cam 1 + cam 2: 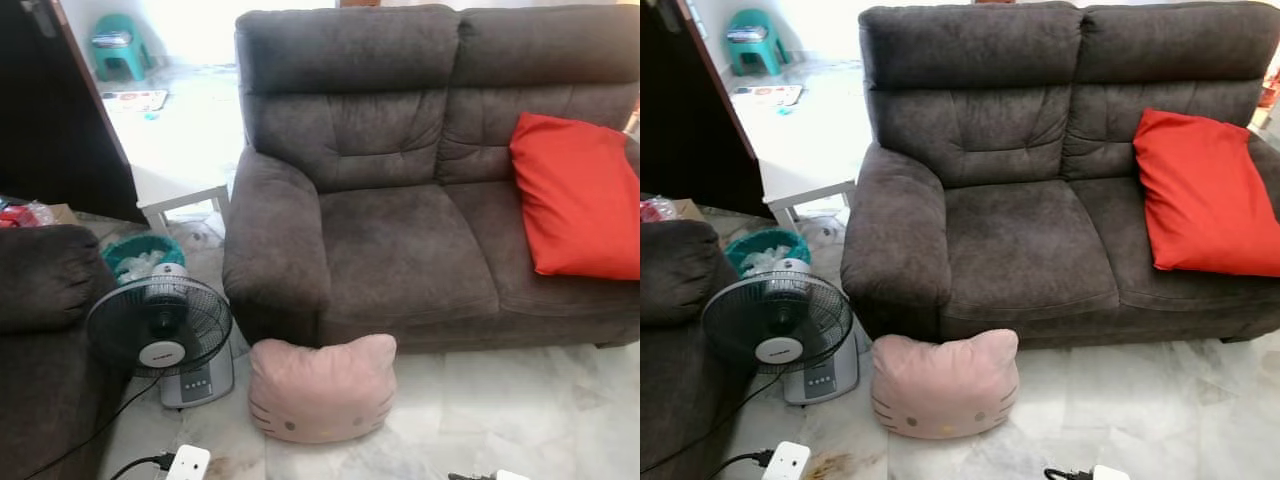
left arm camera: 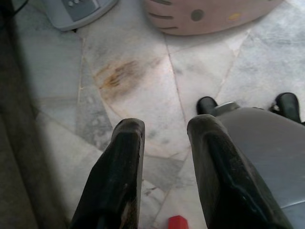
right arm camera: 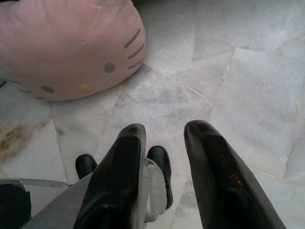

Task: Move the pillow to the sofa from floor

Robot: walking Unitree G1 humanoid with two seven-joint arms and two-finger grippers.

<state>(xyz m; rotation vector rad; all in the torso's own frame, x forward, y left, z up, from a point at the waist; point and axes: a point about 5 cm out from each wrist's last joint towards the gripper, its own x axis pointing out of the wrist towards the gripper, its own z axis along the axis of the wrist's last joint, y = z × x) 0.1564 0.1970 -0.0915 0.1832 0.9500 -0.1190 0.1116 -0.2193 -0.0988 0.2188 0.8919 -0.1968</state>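
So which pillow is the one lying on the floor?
The pink cat-face pillow, on the tiles before the sofa; the red pillow already rests on the seat.

Home living room. Dark grey sofa (image 1: 420, 180) on marble-tile floor (image 1: 520, 420). Table fan (image 1: 160, 325) left of sofa, red cushion (image 1: 580, 195) on it.

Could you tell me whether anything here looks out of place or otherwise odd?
Yes: a pink cat-face pillow lies on the marble floor against the front of the sofa, beside the fan, while a red cushion sits properly on the seat. A brownish stain also marks the floor in front of the pillow.
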